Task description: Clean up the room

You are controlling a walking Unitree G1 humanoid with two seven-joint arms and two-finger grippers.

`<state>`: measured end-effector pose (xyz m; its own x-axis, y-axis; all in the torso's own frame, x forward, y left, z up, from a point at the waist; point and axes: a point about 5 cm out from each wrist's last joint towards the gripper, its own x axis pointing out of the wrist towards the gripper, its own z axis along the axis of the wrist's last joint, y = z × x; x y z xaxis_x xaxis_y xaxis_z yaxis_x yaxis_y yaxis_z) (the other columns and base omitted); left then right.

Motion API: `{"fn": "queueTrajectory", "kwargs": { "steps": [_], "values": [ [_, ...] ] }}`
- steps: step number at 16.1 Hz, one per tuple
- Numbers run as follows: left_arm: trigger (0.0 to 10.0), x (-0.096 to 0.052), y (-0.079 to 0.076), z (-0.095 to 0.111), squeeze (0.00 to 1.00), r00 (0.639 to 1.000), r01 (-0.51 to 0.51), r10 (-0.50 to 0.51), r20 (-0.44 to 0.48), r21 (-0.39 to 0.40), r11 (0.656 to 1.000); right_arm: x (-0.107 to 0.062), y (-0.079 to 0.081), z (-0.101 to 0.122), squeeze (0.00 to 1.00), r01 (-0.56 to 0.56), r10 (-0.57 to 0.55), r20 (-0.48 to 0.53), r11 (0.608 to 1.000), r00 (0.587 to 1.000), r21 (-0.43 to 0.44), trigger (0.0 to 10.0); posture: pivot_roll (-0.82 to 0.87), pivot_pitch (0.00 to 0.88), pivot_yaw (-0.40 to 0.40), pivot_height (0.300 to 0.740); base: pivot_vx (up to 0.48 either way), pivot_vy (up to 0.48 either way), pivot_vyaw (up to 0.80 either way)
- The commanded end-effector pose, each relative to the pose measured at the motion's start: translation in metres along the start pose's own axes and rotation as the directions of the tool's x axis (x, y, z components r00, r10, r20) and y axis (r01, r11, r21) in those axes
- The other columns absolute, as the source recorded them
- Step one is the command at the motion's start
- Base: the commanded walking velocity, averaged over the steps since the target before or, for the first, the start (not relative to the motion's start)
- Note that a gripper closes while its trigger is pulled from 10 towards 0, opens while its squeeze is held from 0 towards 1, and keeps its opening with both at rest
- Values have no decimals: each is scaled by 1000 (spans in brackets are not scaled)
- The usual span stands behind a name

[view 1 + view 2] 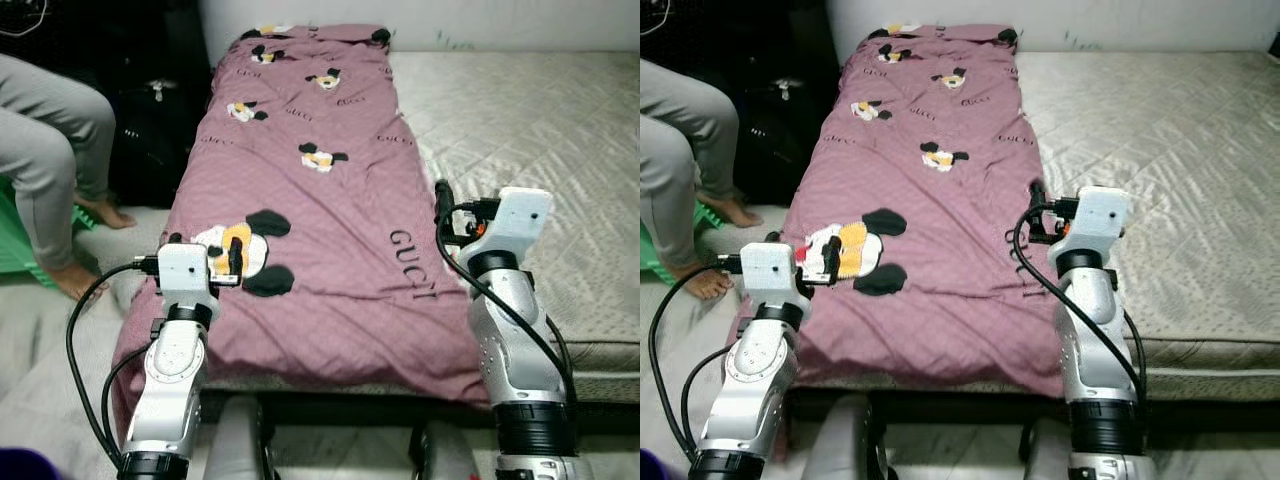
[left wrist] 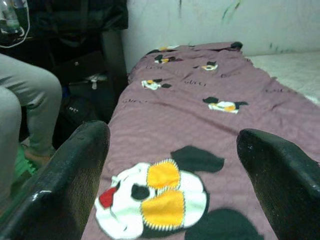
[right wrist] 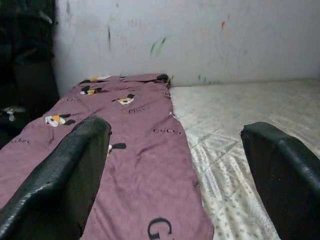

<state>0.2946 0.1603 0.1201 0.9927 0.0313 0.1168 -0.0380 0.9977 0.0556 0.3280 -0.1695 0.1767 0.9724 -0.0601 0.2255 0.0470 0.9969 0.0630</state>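
A: Nearest first. Left gripper (image 1: 232, 262) hovers over the near left part of the mauve quilted blanket with cartoon-mouse patches and black lettering (image 1: 320, 200); wrist view shows its two black fingers (image 2: 70, 185) spread wide, nothing between them. Right gripper (image 1: 441, 205) sits at the blanket's right edge, just beside the bare beige quilted mattress (image 1: 540, 130); fingers likewise spread, empty.

B: Blanket's position?

A: Laid lengthwise along the mattress's left side, reaching the white scuffed wall (image 3: 200, 35); near end drapes over the bed edge.

B: Risks?

A: My judgement: a shallow pinch on thin fabric could slip, or catch the mattress cover too. Uneven pulls by the two arms would skew any fold. Seated person's grey-trousered legs (image 1: 50, 150) are near the left arm; a wide swing might reach them.

B: Containers?

A: A black bag (image 1: 150, 130) stands beyond the legs, against the bed's side; contents not visible.
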Motion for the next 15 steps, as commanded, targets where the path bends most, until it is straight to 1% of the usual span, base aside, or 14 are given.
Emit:
{"fn": "queueTrajectory", "kwargs": {
  "steps": [1,4,6,8,9,10,11,14,15],
  "values": [
    [10000,0,1,0,0,1000,-6,6,5,-1,1000,2,6,2,0,-12,12,9,1000,1000,4,10000,-32,0,55,683,0,0,0],
    [10000,-3,1,-2,0,1000,-6,6,-3,-4,1000,1,6,-1,0,-12,12,0,1000,1000,7,10000,-31,0,53,712,0,0,0],
    [10000,-3,0,-3,0,1000,-2,2,-6,-4,1000,-2,5,-2,0,-12,12,-5,1000,1000,-6,10000,-31,0,52,740,0,0,0],
    [10000,-1,6,-5,0,998,-63,64,-12,76,995,-3,-1,-3,0,-2,2,-10,1000,1000,-23,10000,-33,0,52,740,0,0,0],
    [10000,0,7,-6,0,997,-68,70,-18,70,995,-3,-3,-4,0,1,-1,-13,1000,1000,-28,10000,-33,0,52,740,0,0,0],
    [10000,2,10,-7,0,996,-89,91,-15,91,992,-4,-6,-6,0,7,-8,-22,1000,1000,-29,10000,-33,0,52,740,0,0,0],
    [10000,3,11,-7,0,996,-91,92,-16,91,992,-3,-6,-6,0,10,-11,-25,999,1000,-30,10000,-33,0,53,740,0,0,0],
    [10000,8,9,-4,0,996,-90,91,-8,84,992,-3,-4,-8,0,15,-16,-28,1000,999,-27,10000,-32,0,56,740,0,0,0],
    [10000,9,7,-4,0,997,-79,80,-12,67,995,-3,-3,-9,0,15,-16,-30,1000,999,-26,10000,-33,0,56,740,0,0,0]
  ]
}}
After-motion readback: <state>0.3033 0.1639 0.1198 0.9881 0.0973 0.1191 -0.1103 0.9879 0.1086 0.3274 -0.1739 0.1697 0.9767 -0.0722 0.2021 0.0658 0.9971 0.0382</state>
